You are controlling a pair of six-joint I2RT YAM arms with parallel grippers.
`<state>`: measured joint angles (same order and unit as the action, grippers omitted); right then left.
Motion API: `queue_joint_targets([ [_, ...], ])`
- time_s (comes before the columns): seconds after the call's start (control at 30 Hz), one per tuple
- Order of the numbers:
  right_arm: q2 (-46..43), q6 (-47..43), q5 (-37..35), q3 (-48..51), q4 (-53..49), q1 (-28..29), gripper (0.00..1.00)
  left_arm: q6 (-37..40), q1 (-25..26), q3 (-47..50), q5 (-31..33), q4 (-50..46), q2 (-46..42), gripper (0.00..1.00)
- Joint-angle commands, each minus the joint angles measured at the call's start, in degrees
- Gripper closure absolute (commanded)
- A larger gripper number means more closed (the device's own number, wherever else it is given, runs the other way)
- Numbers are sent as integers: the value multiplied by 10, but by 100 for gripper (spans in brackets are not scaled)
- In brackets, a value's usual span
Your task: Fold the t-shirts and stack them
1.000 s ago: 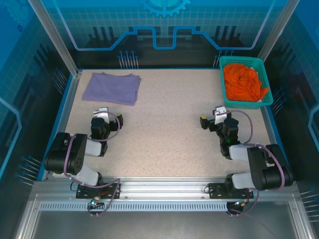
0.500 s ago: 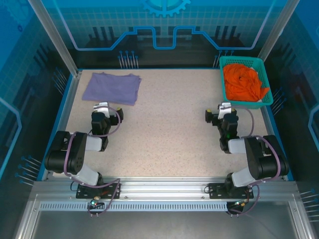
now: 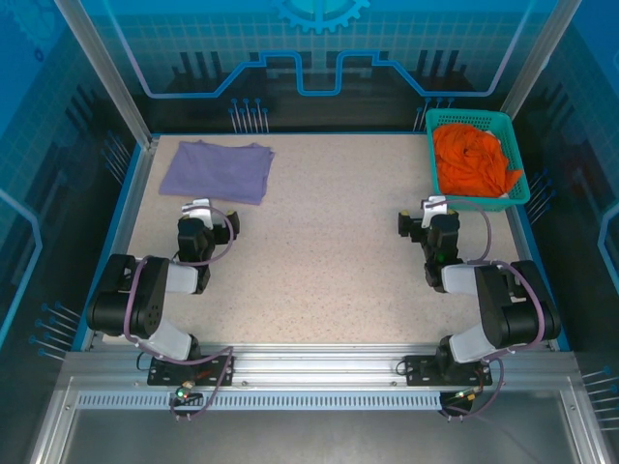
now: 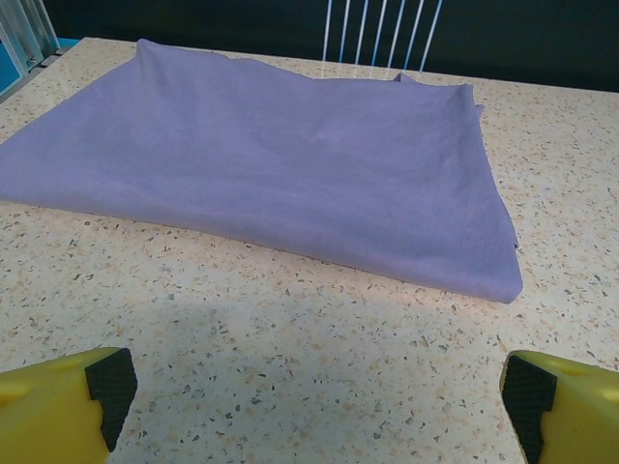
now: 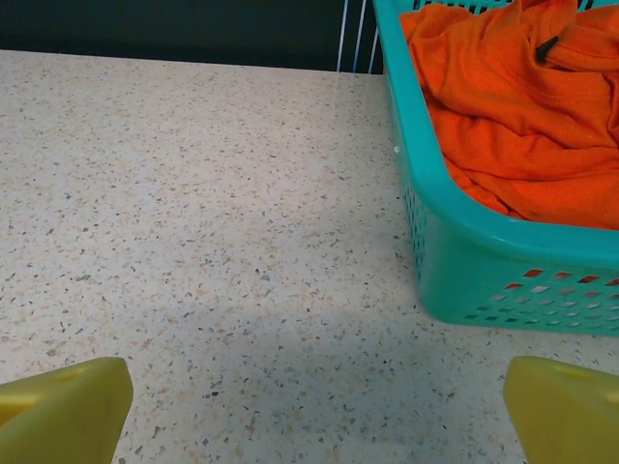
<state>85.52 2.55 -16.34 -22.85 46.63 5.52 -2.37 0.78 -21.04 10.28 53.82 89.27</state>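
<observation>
A lavender-purple t-shirt (image 3: pixel 217 171) lies folded flat at the table's far left; in the left wrist view this purple t-shirt (image 4: pixel 290 164) spreads just beyond my fingers. An orange t-shirt (image 3: pixel 472 159) sits crumpled in the teal basket (image 3: pixel 432 166) at the far right. My left gripper (image 3: pixel 205 209) hovers low, a little in front of the purple shirt's near edge, open and empty (image 4: pixel 319 396). My right gripper (image 3: pixel 423 215) stands open just in front and left of the basket (image 5: pixel 484 261), with bare table between its fingers (image 5: pixel 319 406). The orange t-shirt (image 5: pixel 522 106) bulges above the basket rim.
Speckled beige tabletop (image 3: pixel 319 242) stretches between the two arms. Blue-edged walls and metal frame posts enclose the table on the left, back and right. The arms' bases sit on the rail at the near edge.
My right gripper has shifted right and away from me, closer to the basket, its arm folding back. The left gripper edged slightly toward the purple shirt. Both stayed open.
</observation>
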Motion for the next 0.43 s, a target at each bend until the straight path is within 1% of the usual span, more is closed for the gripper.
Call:
queue_joint_targets([
  [0.0,6,-2,-12,-3,-3,5,0,15,4,-3,0,0,-5,1],
  [0.4,6,-1,-7,-4,-6,2,0,15,4,-2,0,0,-4,1],
])
